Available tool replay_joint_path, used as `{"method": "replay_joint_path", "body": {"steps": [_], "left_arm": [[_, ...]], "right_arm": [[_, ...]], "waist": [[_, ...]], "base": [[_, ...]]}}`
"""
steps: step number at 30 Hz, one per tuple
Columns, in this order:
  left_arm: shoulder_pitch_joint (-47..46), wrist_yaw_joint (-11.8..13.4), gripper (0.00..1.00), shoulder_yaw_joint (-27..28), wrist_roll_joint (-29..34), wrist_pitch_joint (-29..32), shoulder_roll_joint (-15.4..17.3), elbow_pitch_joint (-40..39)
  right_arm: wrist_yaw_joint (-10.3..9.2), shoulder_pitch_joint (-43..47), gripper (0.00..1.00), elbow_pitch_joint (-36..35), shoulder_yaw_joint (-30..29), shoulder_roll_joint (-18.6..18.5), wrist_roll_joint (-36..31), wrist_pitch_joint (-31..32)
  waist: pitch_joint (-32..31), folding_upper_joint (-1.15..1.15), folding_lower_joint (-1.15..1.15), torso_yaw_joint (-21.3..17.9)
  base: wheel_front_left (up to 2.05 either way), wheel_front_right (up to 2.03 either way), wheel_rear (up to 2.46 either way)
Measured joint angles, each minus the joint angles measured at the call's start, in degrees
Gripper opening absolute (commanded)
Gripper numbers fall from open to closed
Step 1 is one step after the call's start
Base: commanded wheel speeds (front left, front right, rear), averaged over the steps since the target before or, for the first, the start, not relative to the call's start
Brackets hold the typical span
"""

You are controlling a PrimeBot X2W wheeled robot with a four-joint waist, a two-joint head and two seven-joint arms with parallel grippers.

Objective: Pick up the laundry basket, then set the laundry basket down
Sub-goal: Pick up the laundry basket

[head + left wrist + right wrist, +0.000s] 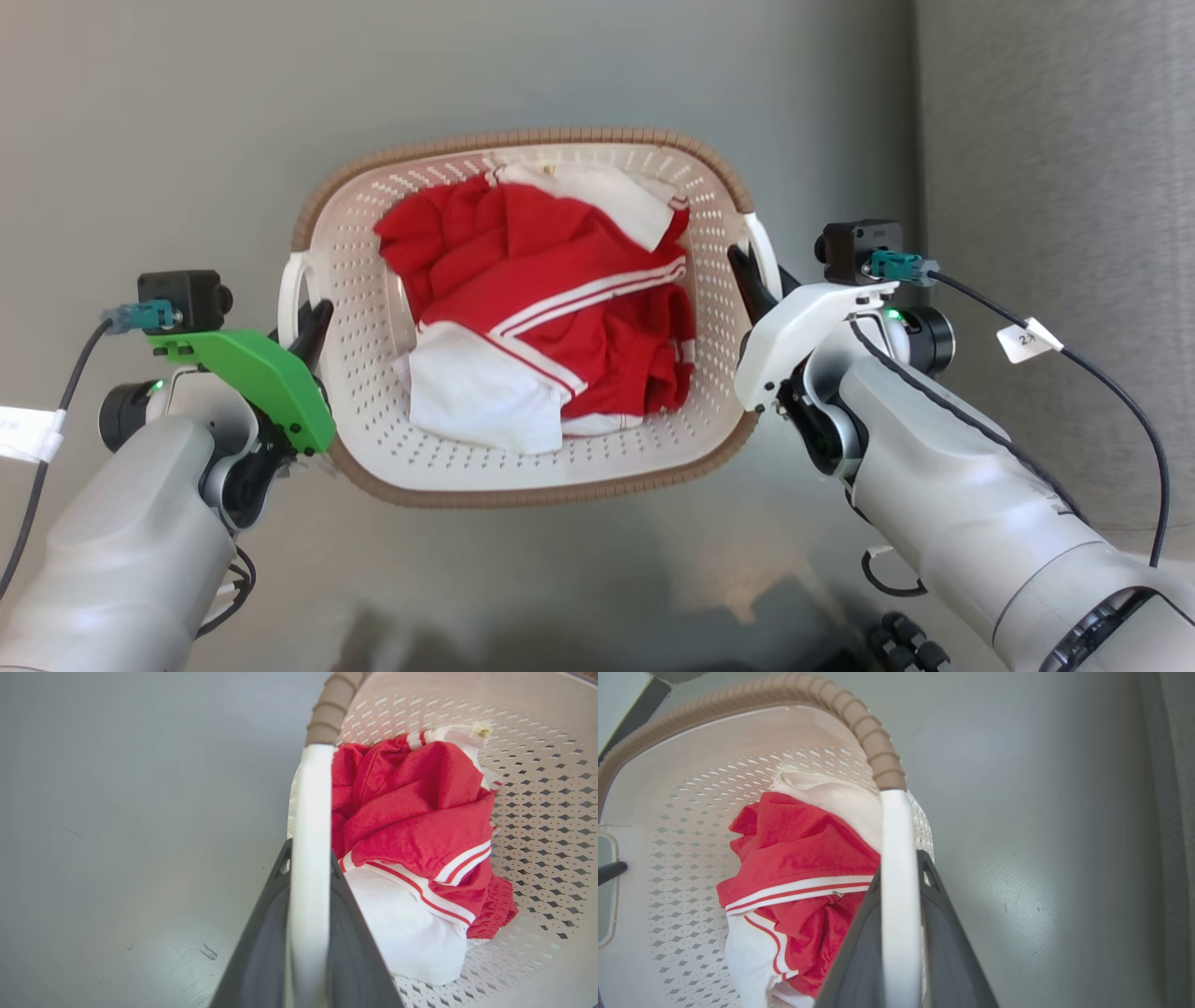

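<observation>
Left wrist view showed the left gripper clamped on the laundry basket by its white left handle. One dark finger lay on the outer side of the bar and the other on the inner side, both pressed against it. Right wrist view showed the same on the other side. The right gripper was closed on the white right handle, with a dark finger tight to each side of the bar. In the head view the basket sat between the two arms, open side up. The left gripper met its left end and the right gripper met its right end, so the basket spanned the whole gap between them. The brown rim ran around the long sides and stopped where each handle began. Inside lay a crumpled heap of clothes, red with white stripes and white panels, covering most of the bottom and leaning toward the right wall. Under and around the basket was a smooth grey floor. Whether the basket rested on the floor or hung just above it could not be told. To the far right of the floor ran a rougher grey surface, well apart from the basket.
</observation>
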Motion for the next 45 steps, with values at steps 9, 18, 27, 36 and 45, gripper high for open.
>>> {"method": "replay_joint_path", "body": {"steps": [9, 18, 27, 36, 45], "left_arm": [[0.34, 0.0, 0.0, -2.08, -1.66, 2.82, -0.86, 2.31], [3.03, 0.0, 0.0, -3.78, -4.8, 5.59, -2.63, 4.57], [6.94, 0.0, 0.0, -5.37, -6.72, 8.73, -4.98, 7.88], [11.37, 0.0, 0.0, -6.83, -8.31, 10.89, -7.42, 10.87], [13.16, 0.0, 0.0, -7.35, -8.84, 12.74, -9.05, 13.26]], "right_arm": [[1.07, -0.1, 0.0, 2.66, 2.02, 0.07, 3.79, 3.24], [2.08, 0.77, 0.0, 5.75, 4.15, 0.16, 6.34, 7.14], [3.83, 4.92, 0.0, 8.17, 5.09, 0.31, 9.89, 10.16], [5.3, 8.7, 0.0, 10.61, 6.98, 0.29, 11.56, 13.14], [6.09, 10.67, 0.0, 11.62, 8.03, 0.13, 12.59, 15.62]], "waist": [[-7.3, 0.0, 0.0, -0.95], [-14.69, 0.0, -0.01, -1.7], [-22.98, 0.0, -0.01, -1.96], [-30.41, 0.0, -0.01, -2.32], [-36.63, 0.0, -0.01, -2.86]], "base": [[0.0, 0.0, 0.0], [0.0, 0.0, 0.0], [0.0, 0.0, 0.0], [0.0, 0.0, 0.0], [0.0, 0.0, 0.0]]}}
